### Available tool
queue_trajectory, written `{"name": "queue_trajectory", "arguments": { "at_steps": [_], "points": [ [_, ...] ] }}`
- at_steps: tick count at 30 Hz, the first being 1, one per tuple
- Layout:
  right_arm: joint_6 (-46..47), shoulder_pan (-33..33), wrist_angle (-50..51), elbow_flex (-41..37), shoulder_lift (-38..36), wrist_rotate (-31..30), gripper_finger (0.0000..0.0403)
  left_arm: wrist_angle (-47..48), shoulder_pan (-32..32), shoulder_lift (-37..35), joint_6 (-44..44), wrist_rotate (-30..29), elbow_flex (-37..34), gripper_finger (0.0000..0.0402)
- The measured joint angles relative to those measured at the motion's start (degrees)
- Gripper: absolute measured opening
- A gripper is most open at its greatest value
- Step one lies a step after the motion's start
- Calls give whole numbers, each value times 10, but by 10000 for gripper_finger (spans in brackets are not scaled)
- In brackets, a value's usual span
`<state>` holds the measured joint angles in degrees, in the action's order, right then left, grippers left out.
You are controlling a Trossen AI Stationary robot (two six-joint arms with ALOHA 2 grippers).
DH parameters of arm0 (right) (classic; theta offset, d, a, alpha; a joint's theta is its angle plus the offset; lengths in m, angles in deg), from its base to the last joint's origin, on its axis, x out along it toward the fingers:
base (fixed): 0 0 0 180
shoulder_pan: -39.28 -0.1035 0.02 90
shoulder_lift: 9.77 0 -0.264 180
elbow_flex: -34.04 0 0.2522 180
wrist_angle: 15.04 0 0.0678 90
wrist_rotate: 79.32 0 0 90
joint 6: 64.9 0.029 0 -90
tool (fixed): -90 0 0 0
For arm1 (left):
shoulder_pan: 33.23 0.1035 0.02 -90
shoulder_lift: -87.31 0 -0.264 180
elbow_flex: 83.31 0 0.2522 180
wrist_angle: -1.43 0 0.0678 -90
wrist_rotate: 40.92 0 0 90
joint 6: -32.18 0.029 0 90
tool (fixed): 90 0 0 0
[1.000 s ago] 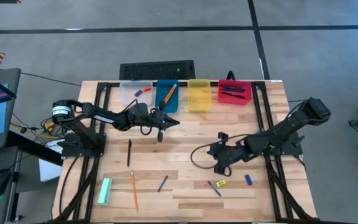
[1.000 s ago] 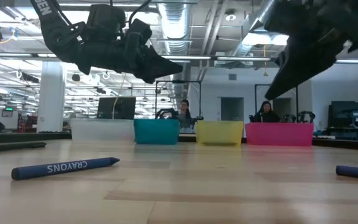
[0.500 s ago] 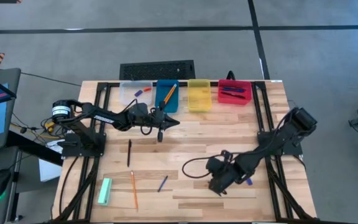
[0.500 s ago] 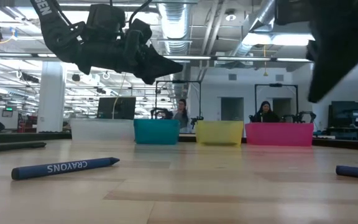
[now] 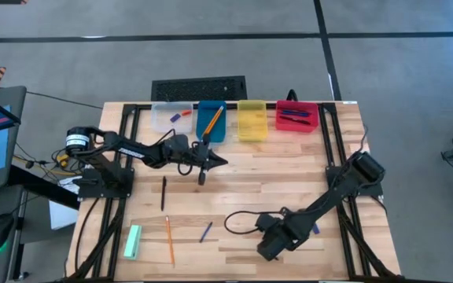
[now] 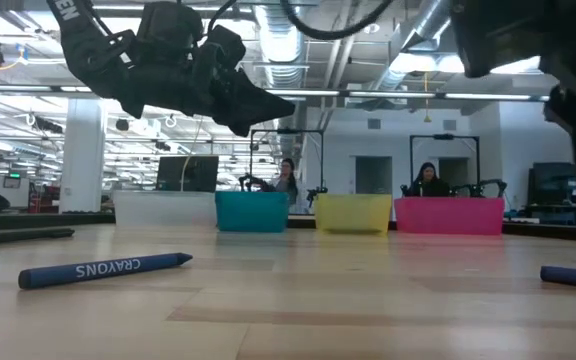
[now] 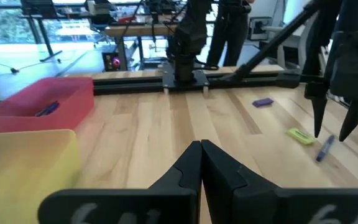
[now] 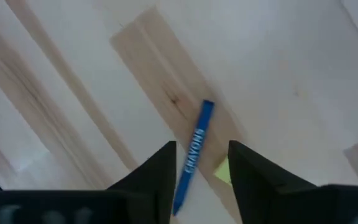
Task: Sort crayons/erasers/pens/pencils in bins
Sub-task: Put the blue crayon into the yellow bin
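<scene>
Crayon (image 8: 194,149) in blue is framed between the parted fingers (image 8: 156,173) of the right gripper (image 8: 199,167), lying flat on the table (image 8: 73,74) just below them and not gripped; a small yellow eraser (image 8: 222,172) is seen just beside its lower end. From above, the right gripper (image 5: 269,246) is placed low over the table's front right part. The left gripper (image 7: 201,163) is seen with its fingers pressed together on nothing, and it is hung above the table (image 5: 274,169) in front of the blue bin (image 5: 211,122). Along the far edge the clear bin (image 5: 171,117), the blue bin, the yellow bin (image 5: 252,119) and the red bin (image 5: 296,115) are lined up. On the front left, an orange pencil (image 5: 168,240), a black pen (image 5: 163,192) and a second blue crayon (image 5: 206,232) are left lying apart
</scene>
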<state>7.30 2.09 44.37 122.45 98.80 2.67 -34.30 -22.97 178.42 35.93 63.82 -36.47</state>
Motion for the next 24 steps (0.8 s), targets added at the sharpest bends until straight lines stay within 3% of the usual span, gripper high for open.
{"name": "queue_trajectory", "arguments": {
  "at_steps": [9, 24],
  "points": [
    [31, 2, 116, 103, 91, 7, 163, 12, -17, 0, 1, 0, 0, 0],
    [45, 5, 63, 86, 99, 7, 137, 21, -20, 0, 3, 0, 0, 0]
  ]
}}
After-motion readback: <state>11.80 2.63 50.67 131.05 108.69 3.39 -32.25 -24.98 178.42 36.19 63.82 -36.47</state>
